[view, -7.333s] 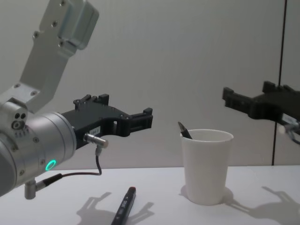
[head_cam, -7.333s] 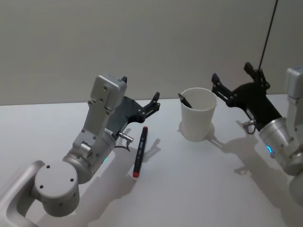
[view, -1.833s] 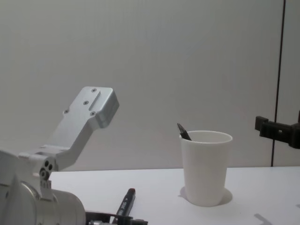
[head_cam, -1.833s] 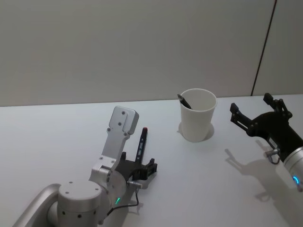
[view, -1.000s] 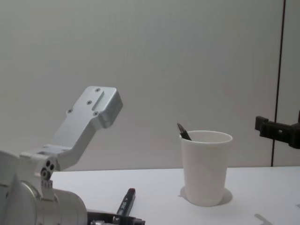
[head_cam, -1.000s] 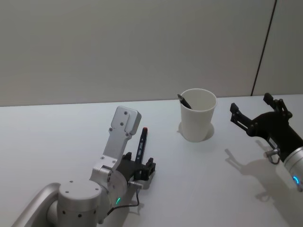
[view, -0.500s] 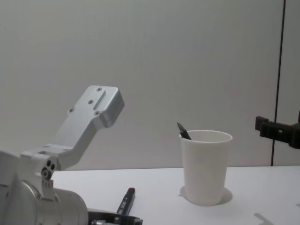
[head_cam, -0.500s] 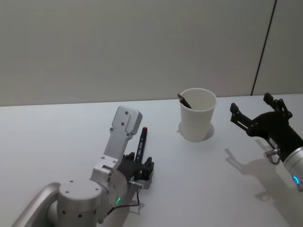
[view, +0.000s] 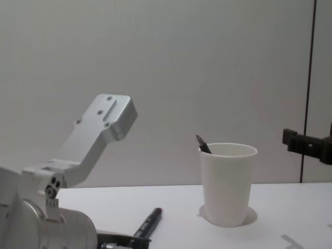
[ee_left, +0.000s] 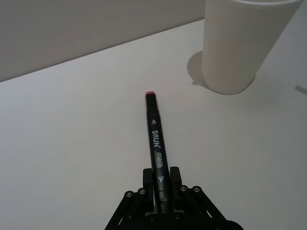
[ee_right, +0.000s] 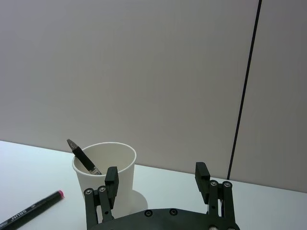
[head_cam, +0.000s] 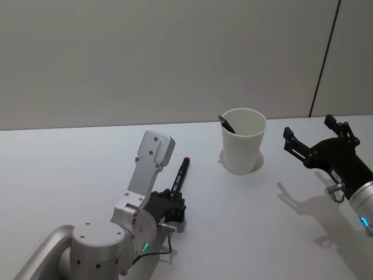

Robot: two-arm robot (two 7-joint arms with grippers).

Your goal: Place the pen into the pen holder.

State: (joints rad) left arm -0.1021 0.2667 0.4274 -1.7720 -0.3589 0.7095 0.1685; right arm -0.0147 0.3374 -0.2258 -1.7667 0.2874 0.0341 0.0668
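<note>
Head view: left gripper (head_cam: 170, 205) clamps pen (head_cam: 181, 172) tail; axis points up and slightly right, passing left of cup (head_cam: 243, 146); right gripper (head_cam: 310, 131) idle, wide

pen (head_cam: 180, 174): black marker, red tip, white lettering along the barrel. Rear end clamped in left gripper (head_cam: 173, 196). Red tip aims left of pen holder (head_cam: 243, 149), well apart from it

pen holder: plain white paper cup, tapered, rolled rim, standing upright. A dark pen (head_cam: 227, 124) leans inside against the left rim, its end poking above it
</note>
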